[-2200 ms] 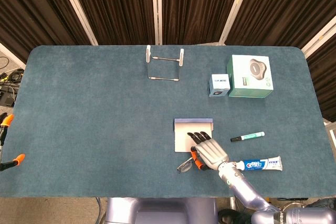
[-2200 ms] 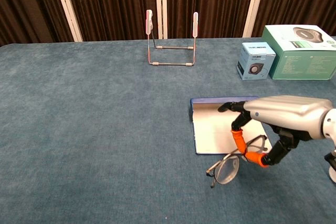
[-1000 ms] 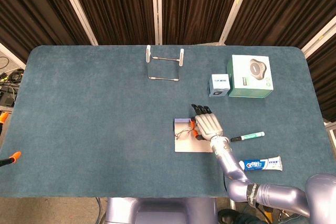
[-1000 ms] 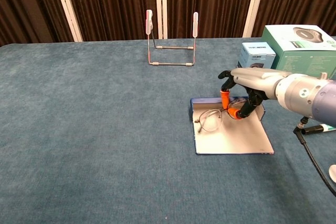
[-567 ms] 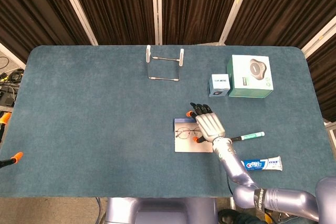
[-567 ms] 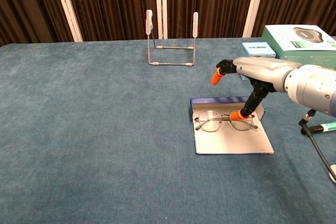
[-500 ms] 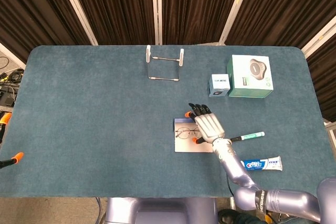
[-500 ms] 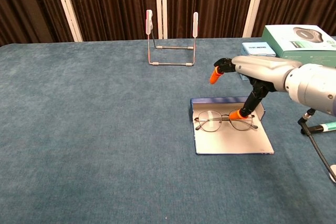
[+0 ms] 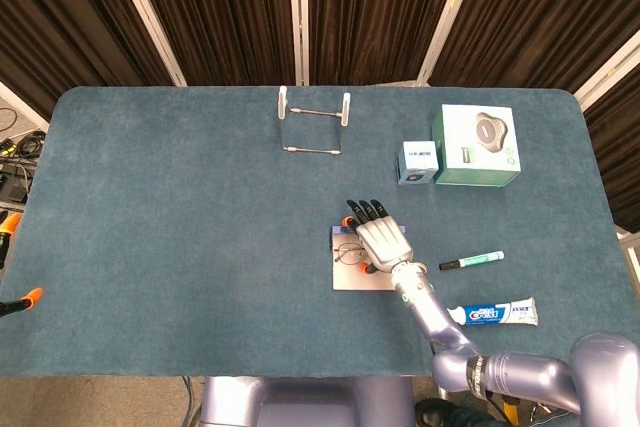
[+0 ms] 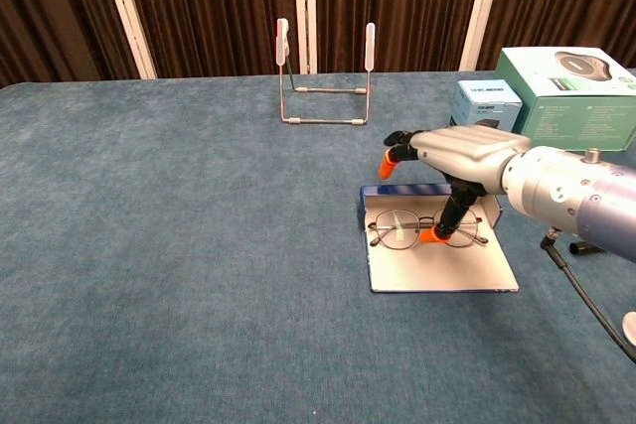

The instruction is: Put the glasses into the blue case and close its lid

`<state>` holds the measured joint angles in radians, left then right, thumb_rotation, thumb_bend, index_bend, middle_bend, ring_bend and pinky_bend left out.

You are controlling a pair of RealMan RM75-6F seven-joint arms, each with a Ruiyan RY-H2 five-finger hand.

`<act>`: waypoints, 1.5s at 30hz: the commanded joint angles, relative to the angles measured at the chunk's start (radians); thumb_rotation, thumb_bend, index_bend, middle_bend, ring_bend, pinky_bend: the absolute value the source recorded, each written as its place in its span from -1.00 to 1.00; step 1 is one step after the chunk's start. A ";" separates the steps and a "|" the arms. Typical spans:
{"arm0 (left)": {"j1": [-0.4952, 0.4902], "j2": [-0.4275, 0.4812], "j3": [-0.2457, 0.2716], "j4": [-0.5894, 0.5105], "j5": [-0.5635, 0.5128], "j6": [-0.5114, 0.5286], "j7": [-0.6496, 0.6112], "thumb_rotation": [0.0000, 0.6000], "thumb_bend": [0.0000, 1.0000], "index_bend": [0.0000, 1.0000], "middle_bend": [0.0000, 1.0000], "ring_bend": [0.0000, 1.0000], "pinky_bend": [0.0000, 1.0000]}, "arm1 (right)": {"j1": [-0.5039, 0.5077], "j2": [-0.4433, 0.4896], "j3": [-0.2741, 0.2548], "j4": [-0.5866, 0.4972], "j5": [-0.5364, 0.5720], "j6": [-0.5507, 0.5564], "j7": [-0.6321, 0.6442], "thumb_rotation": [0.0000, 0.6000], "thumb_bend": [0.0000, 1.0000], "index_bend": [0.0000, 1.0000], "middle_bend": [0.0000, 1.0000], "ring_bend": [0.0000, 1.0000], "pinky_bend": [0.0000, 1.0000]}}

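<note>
The glasses [image 10: 425, 230] lie flat inside the open blue case [image 10: 437, 265] on the desk [image 10: 179, 245], lenses side by side with the frame's long axis running left to right across the case. Directly above them hangs the right robot hand [image 10: 452, 161], palm down, its fingers spread apart and gripping nothing; an orange thumb tip [image 10: 429, 235] reaches down to the bridge of the frame and looks to be touching it, though I cannot be sure of contact. From the head view the right robot hand [image 9: 380, 240] covers the right half of the case. The raised blue lip along the case's far edge, just beyond the fingers, is probably the lid to fold shut. The left hand is out of sight in the chest view, but its orange fingertips show at the far left edge of the head view.
</note>
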<state>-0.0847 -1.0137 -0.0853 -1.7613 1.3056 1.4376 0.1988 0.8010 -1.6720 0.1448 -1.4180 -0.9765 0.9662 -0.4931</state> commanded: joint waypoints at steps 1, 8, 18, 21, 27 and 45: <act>-0.003 -0.002 -0.003 0.006 -0.012 -0.009 -0.001 1.00 -1.00 -1.00 -1.00 -1.00 -1.00 | 0.010 -0.014 0.004 0.034 -0.003 -0.021 0.009 1.00 -0.79 -0.52 -1.00 -1.00 -1.00; -0.007 -0.003 -0.008 0.012 -0.032 -0.017 -0.003 1.00 -1.00 -1.00 -1.00 -1.00 -1.00 | 0.021 -0.031 0.008 0.091 -0.006 -0.050 0.014 1.00 -0.79 -0.52 -1.00 -1.00 -1.00; -0.019 -0.012 -0.012 0.023 -0.057 -0.036 0.011 1.00 -1.00 -1.00 -1.00 -1.00 -1.00 | 0.036 -0.072 0.044 0.225 0.004 -0.079 0.054 1.00 -0.79 -0.52 -1.00 -1.00 -1.00; -0.021 -0.014 -0.012 0.025 -0.062 -0.040 0.014 1.00 -1.00 -1.00 -1.00 -1.00 -1.00 | 0.037 -0.072 0.056 0.241 0.007 -0.079 0.062 1.00 -0.79 -0.52 -1.00 -1.00 -1.00; -0.024 -0.017 -0.011 0.023 -0.064 -0.042 0.022 1.00 -1.00 -1.00 -1.00 -1.00 -1.00 | 0.036 -0.067 0.068 0.247 0.036 -0.079 0.039 1.00 -0.80 -0.53 -1.00 -1.00 -1.00; -0.009 0.000 0.005 -0.007 -0.002 -0.001 -0.002 1.00 -1.00 -1.00 -1.00 -1.00 -1.00 | -0.070 0.175 -0.048 -0.178 -0.128 0.044 -0.004 1.00 -0.80 -0.94 -1.00 -1.00 -1.00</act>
<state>-0.0996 -1.0190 -0.0848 -1.7584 1.2871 1.4233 0.2028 0.7721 -1.5719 0.1454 -1.4846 -1.0326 0.9601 -0.4900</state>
